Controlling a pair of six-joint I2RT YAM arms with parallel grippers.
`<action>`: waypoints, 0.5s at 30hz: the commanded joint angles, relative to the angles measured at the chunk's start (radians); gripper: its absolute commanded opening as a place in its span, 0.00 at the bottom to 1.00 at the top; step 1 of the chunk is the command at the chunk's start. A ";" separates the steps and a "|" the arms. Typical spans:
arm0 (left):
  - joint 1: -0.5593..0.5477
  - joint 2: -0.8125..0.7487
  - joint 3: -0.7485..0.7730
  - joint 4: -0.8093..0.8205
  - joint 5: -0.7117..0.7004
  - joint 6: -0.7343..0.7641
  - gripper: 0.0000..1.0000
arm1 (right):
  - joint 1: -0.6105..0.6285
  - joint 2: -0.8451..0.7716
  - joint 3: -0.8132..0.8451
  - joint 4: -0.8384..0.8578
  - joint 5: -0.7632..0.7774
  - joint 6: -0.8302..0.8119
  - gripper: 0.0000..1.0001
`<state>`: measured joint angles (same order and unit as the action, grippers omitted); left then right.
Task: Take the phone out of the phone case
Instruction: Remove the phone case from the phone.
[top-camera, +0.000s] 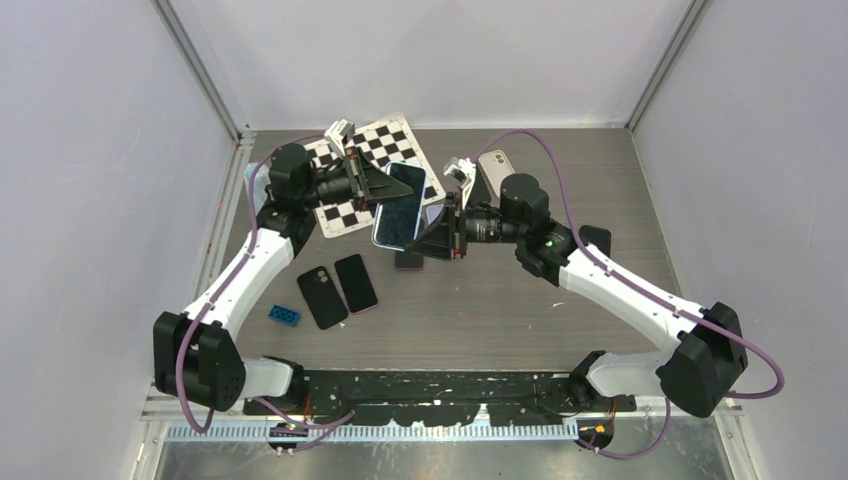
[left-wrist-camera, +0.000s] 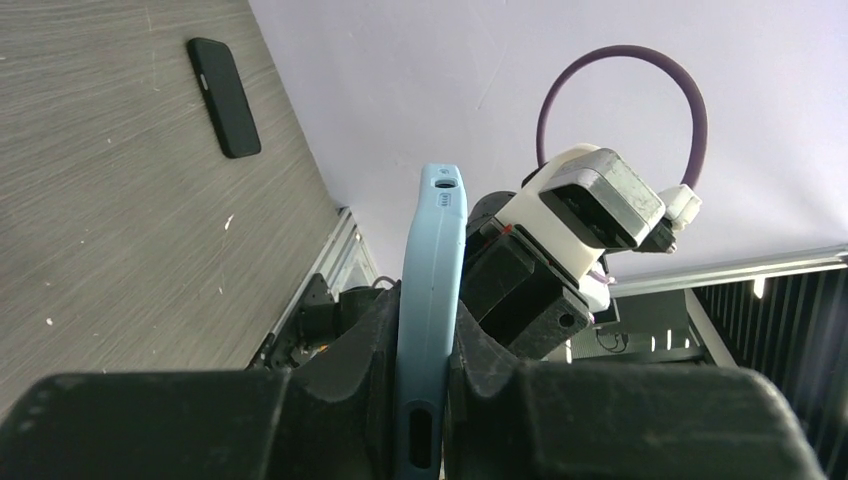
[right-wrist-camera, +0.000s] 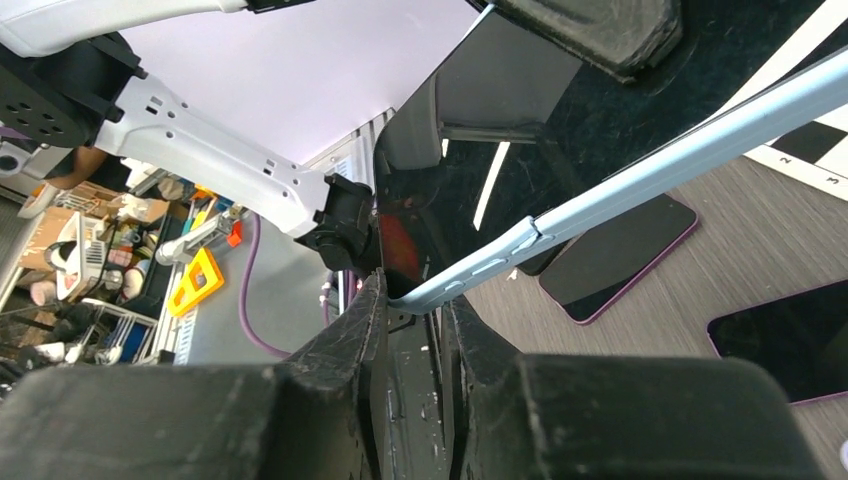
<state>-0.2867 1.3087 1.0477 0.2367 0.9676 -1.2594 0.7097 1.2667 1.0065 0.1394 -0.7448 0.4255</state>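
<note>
You have the phone (top-camera: 402, 205) lifted off the table (top-camera: 480, 310), held up between both arms over the near edge of the checkerboard (top-camera: 345, 212). From above, its dark screen faces the camera, and the light blue phone case (left-wrist-camera: 432, 260) shows as a thin rim along its lower left edge. The phone looks seated in the case.

Your left gripper (left-wrist-camera: 430, 335) is clamped on the case. In the left wrist view the blue edge stands upright between the two black fingers (left-wrist-camera: 350, 370), pressed on both sides, with the port cut-outs in sight.

Your right gripper (right-wrist-camera: 412, 300) pinches the opposite side. In the right wrist view one corner of the case sits in the narrow gap between the fingers (right-wrist-camera: 340, 380), and the blue edge runs diagonally up to the right, away from them.

Below the held phone, two dark phones (top-camera: 338, 290) lie flat side by side on the table. A blue block (top-camera: 283, 315) lies near them on the left.
</note>
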 joint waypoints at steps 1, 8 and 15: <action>-0.031 0.001 0.013 -0.017 -0.060 -0.199 0.00 | 0.032 -0.014 0.026 0.020 0.093 -0.192 0.01; -0.041 0.016 0.012 -0.028 -0.062 -0.204 0.00 | 0.042 -0.042 0.007 0.019 0.164 -0.251 0.01; -0.059 0.041 -0.007 -0.023 -0.063 -0.215 0.00 | 0.054 -0.052 -0.005 -0.004 0.172 -0.322 0.03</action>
<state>-0.2966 1.3346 1.0466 0.2432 0.9485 -1.3025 0.7334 1.2167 0.9989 0.0856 -0.6487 0.2916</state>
